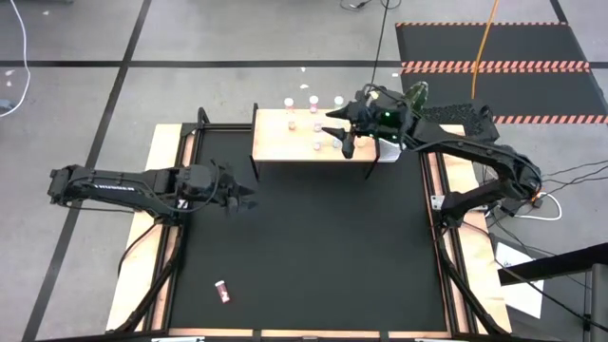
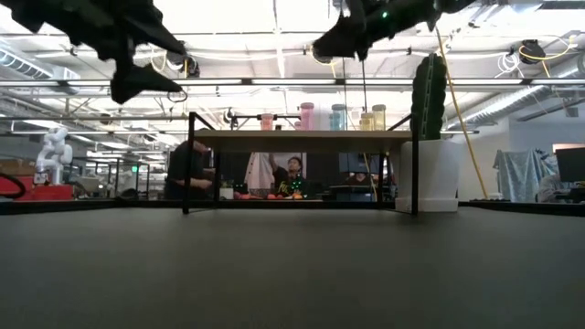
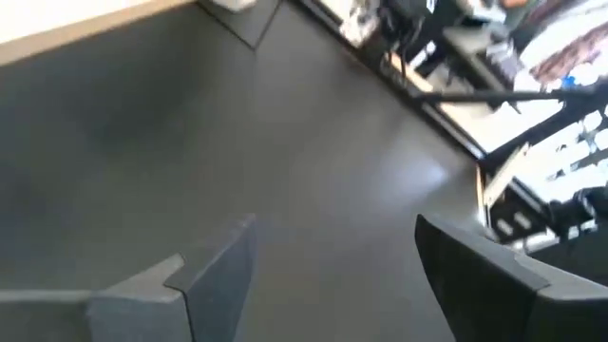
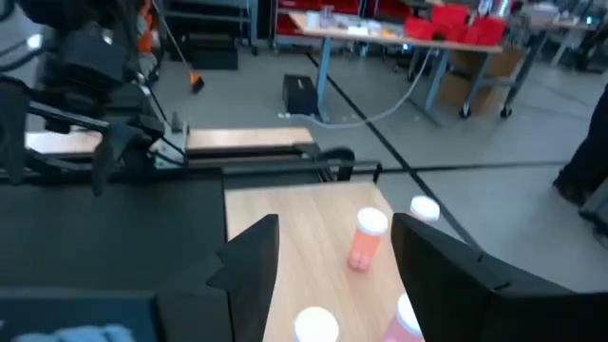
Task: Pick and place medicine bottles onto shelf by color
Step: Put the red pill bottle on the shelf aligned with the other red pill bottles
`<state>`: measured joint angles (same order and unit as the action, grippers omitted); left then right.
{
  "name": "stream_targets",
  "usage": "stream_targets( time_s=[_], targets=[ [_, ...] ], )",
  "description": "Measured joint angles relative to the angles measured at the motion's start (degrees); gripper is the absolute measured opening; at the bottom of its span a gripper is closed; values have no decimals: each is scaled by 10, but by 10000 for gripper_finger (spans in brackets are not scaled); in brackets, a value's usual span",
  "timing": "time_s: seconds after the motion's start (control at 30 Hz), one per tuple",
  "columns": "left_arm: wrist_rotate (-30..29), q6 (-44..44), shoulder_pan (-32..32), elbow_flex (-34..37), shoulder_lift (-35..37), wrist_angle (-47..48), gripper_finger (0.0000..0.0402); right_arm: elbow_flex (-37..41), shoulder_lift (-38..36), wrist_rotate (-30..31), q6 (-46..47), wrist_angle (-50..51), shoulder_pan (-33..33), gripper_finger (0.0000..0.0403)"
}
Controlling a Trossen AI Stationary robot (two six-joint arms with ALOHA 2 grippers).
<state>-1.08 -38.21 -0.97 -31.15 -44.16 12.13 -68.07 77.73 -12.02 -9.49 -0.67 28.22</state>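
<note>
Pink white-capped bottle (image 4: 365,239) stands upright between right gripper's (image 4: 332,261) spread, empty fingers.

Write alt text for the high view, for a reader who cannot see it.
Seen from above, the right gripper hovers open over the shelf, where several medicine bottles stand. The left gripper, also open, waits over the black table. A lone pink bottle lies near the front-left corner.

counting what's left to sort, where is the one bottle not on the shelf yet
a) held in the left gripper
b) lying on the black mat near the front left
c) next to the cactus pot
b: the pink bottle lies on the black mat, far from the shelf.
</note>
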Motion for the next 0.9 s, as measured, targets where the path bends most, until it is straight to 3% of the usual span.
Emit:
stream_targets(
  time_s=[0.2, 0.33, 0.5, 0.7, 0.77, 0.9],
  targets=[
    [-8, -4, 40, -81, 0, 151, 265, 0, -37, 0, 8, 22, -20, 200],
    [4, -87, 95, -102, 1, 235, 231, 0, -52, 0, 45, 31, -44, 194],
    [51, -328, 221, -64, -15, 322, 199, 4, -56, 4, 92, 29, -95, 190],
    [93, -782, 343, -21, -53, 262, 187, 33, -56, 85, 127, 27, -154, 190],
    [111, -866, 375, -12, -73, 217, 186, 43, -56, 104, 139, 27, -166, 190],
    [111, -954, 429, -4, -137, 156, 192, 61, -56, 107, 160, 26, -178, 189]
  ],
)
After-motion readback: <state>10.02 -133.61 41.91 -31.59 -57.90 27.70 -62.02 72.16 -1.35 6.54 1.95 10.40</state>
